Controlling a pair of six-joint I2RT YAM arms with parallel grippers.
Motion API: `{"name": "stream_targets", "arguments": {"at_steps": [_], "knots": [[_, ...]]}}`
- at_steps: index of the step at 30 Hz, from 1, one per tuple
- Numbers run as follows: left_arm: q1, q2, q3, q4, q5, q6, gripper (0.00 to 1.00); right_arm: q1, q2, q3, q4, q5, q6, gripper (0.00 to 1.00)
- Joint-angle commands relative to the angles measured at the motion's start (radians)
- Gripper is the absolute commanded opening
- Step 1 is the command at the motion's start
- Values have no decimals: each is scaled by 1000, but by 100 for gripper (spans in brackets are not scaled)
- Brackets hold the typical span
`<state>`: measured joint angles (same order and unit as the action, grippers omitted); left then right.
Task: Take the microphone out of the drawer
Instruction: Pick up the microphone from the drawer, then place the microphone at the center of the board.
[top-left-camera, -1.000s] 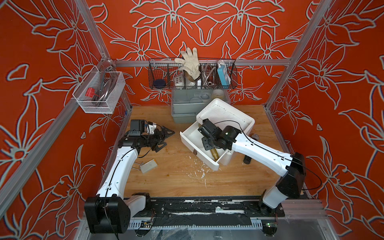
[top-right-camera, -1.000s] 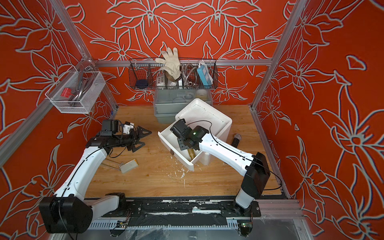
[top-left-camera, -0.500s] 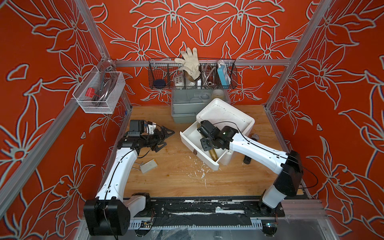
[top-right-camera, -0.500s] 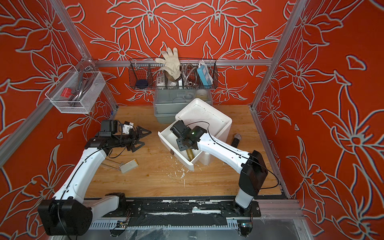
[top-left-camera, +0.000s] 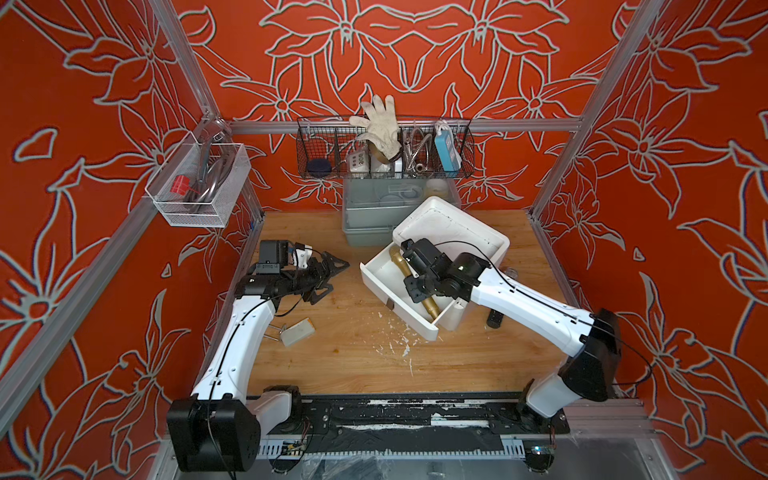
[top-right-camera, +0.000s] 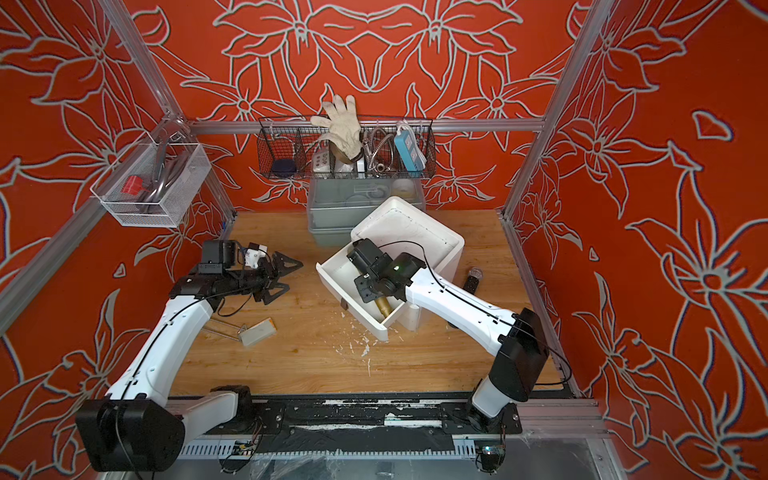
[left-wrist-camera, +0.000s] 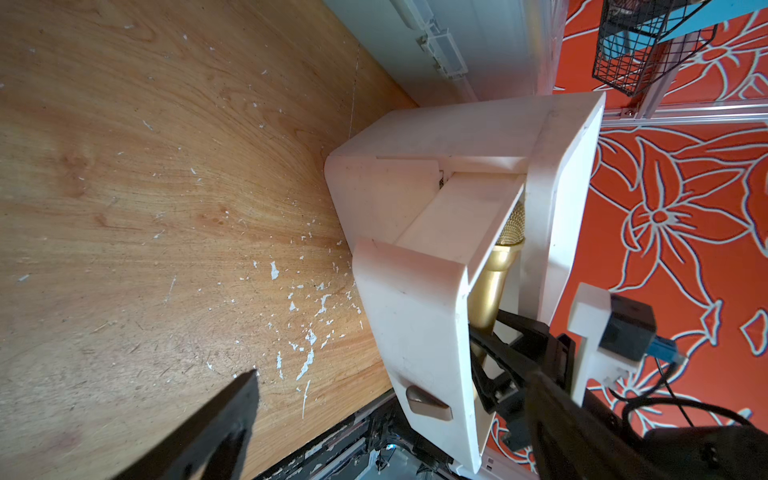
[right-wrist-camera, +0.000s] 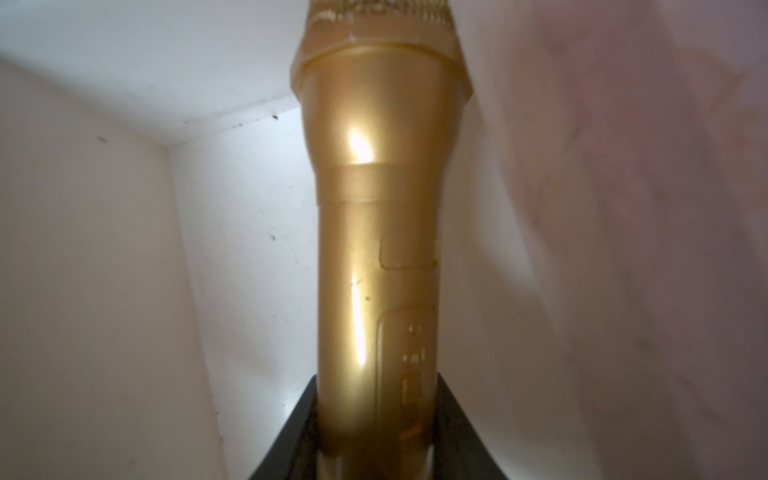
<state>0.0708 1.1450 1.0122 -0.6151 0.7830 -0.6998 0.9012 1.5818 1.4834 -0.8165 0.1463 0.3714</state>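
Right hand (top-left-camera: 417, 286) shifted deeper over drawer (top-left-camera: 380, 272), now clamped on gold microphone (right-wrist-camera: 374, 249) body; microphone not yet out of drawer. Left hand (top-left-camera: 332, 274) wide, idle beside drawer. Grasp looks set, so lift next.

my right arm (top-left-camera: 519, 299) hid the middle of the microphone (top-left-camera: 430, 306) in both top views. in my right wrist view its mesh head was cut off, beside a pale blur (right-wrist-camera: 623, 208).

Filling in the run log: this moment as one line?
phase: grasping | right gripper: shut on microphone | microphone: in drawer | left gripper: open, empty
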Motion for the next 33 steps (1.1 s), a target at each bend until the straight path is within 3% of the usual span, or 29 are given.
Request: {"name": "stream_targets", "arguments": {"at_steps": [1, 11, 17, 33], "knots": [[-6, -19, -14, 14, 13, 0, 98, -4, -52, 2, 69, -62, -38, 10], [-6, -27, -35, 14, 25, -1, 99, -5, -100, 54, 117, -99, -59, 8], [-7, -33, -37, 20, 50, 5, 99, -33, -145, 103, 96, -23, -104, 7], [-65, -26, -38, 69, 82, 0, 100, -402, -316, 149, 8, 119, -200, 7]]}}
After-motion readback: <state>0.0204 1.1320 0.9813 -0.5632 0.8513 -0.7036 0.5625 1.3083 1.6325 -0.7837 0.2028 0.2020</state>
